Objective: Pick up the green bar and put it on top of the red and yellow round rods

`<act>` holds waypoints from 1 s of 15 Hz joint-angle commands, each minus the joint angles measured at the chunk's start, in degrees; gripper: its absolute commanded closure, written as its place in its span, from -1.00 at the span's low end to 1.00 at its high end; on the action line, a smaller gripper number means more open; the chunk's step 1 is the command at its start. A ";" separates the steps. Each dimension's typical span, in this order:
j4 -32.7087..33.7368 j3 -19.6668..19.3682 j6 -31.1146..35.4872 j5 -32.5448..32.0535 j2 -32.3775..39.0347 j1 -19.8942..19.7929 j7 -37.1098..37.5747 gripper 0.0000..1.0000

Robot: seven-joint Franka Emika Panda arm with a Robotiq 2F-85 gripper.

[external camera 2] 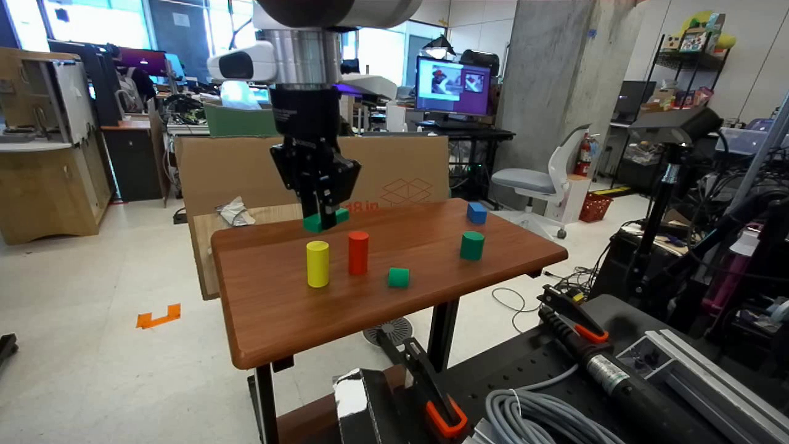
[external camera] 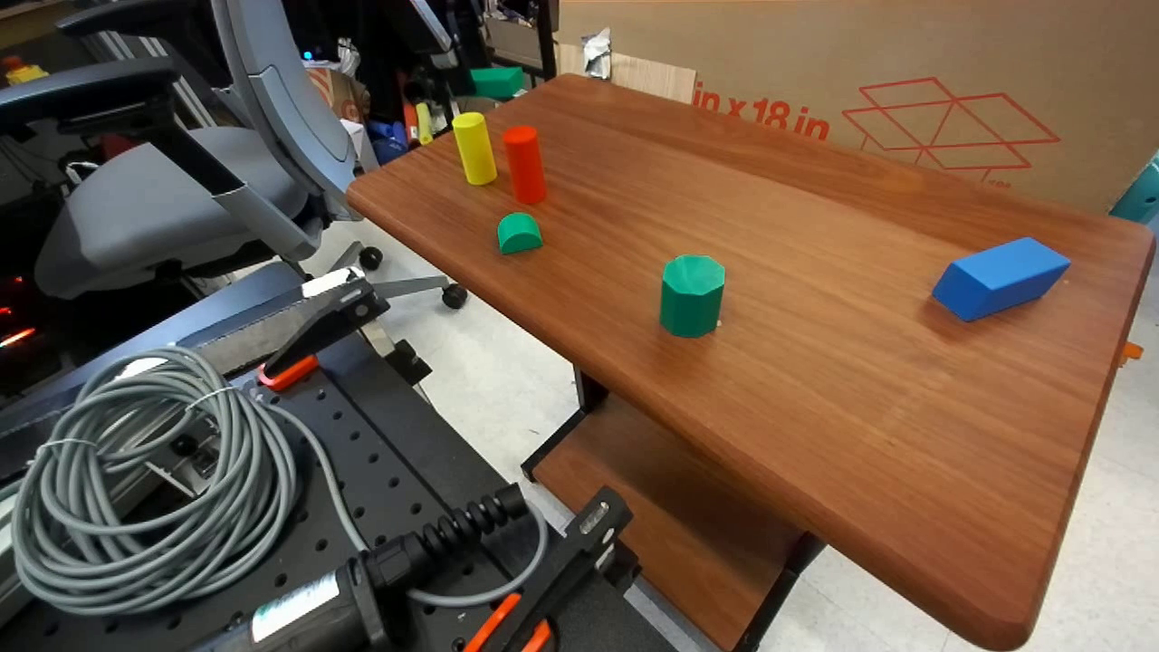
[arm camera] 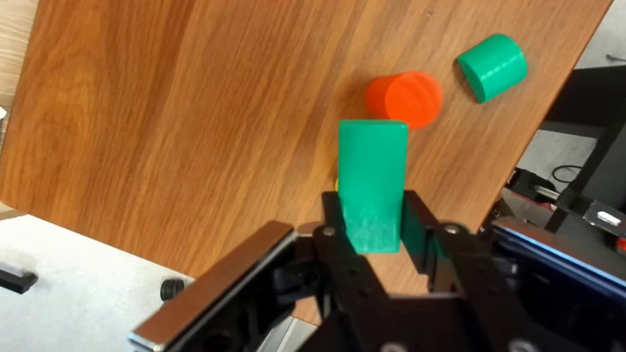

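My gripper (arm camera: 371, 198) is shut on the green bar (arm camera: 372, 156) across its width, and the bar sticks out past the fingertips. In an exterior view the gripper (external camera 2: 324, 217) holds the bar (external camera 2: 313, 223) level, above the table and higher than the rod tops. The red rod (external camera 2: 358, 253) and the yellow rod (external camera 2: 317, 264) stand upright on the table, a small gap apart. In the wrist view the red rod (arm camera: 413, 99) shows just beyond the bar's far end. The yellow rod is almost wholly hidden behind the bar. The bar (external camera: 496, 82) also shows beyond the rods in an exterior view.
A small half-round green piece (external camera: 520, 234) lies near the red rod, close to the table edge. A green upright cylinder (external camera: 692, 296) and a blue block (external camera: 1000, 278) stand farther along the wooden table (external camera: 815, 380). A cardboard sheet (external camera 2: 394, 166) stands behind the table.
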 commanded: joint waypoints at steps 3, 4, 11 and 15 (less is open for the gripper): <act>0.03 -0.58 0.32 4.73 -0.31 -0.95 3.21 0.83; 0.19 -0.86 0.21 4.62 -0.13 -0.91 4.22 0.83; 0.84 -2.15 -0.94 1.71 1.93 0.13 11.55 0.83; 1.35 -2.17 -1.93 1.02 3.54 0.46 14.97 0.83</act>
